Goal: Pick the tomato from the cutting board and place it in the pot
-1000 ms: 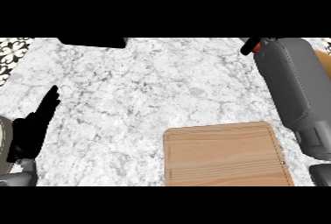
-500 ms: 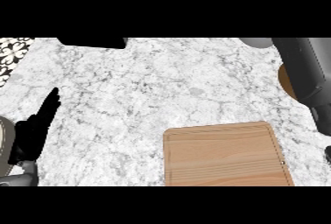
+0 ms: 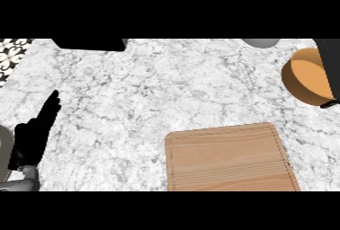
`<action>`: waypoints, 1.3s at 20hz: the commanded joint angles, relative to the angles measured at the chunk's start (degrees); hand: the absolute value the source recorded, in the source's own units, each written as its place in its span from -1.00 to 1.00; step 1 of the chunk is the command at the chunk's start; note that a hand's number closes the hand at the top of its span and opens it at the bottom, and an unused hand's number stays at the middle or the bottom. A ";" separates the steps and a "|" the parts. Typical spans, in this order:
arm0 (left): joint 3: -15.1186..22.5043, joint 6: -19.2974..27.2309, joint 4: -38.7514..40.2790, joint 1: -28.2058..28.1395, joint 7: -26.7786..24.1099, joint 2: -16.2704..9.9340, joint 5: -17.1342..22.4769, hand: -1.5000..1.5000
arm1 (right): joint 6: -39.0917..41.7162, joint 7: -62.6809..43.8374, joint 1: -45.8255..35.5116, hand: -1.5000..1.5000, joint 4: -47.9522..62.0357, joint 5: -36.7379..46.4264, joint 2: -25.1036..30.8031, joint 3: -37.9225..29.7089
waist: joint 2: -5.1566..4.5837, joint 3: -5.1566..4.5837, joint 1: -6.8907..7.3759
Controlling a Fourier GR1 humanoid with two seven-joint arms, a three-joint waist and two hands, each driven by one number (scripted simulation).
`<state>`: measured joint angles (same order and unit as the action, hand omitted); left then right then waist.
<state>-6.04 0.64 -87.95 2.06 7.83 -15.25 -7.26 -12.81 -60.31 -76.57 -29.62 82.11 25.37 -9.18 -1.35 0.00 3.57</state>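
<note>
The wooden cutting board [image 3: 229,159] lies at the lower middle-right with nothing on it. The orange pot [image 3: 304,76] stands at the right edge, and I see only part of it. A black piece of my right hand [image 3: 330,67] covers the pot's right side at the view's edge; its pose is hidden. No tomato shows anywhere. My left hand [image 3: 32,139] rests open at the lower left, fingers straight and pointing up the counter, far from the board.
A flat black object [image 3: 90,44] sits at the counter's far edge on the left. A grey rounded shape [image 3: 260,42] shows at the far edge on the right. Patterned tile [image 3: 13,51] fills the top-left corner. White marble counter [image 3: 166,90] runs between board and pot.
My right forearm, which reached up the right side with something red at its hand, has swung off to the right edge and uncovered the orange pot. My left hand has stayed in place.
</note>
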 commanded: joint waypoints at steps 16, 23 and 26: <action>-0.90 -0.94 0.41 0.48 -1.49 -0.26 0.23 0.00 | -15.05 16.53 6.15 1.00 17.51 -5.32 13.89 -10.76 | -0.87 0.18 0.74; 0.63 -0.24 0.37 -0.64 -1.58 1.59 -0.62 0.00 | -16.78 20.36 7.91 -1.00 19.72 -9.77 16.48 -15.52 | -1.30 0.32 1.67; -0.60 -1.15 -0.10 0.13 -1.34 -0.32 -0.24 0.00 | -18.59 24.46 9.17 -1.00 19.48 -14.23 16.77 -19.60 | -1.03 0.39 1.38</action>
<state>-6.03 -0.20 -88.29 2.57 7.33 -14.81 -7.47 -29.74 -39.86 -68.64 -10.51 71.90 41.45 -25.00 -2.43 0.34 4.82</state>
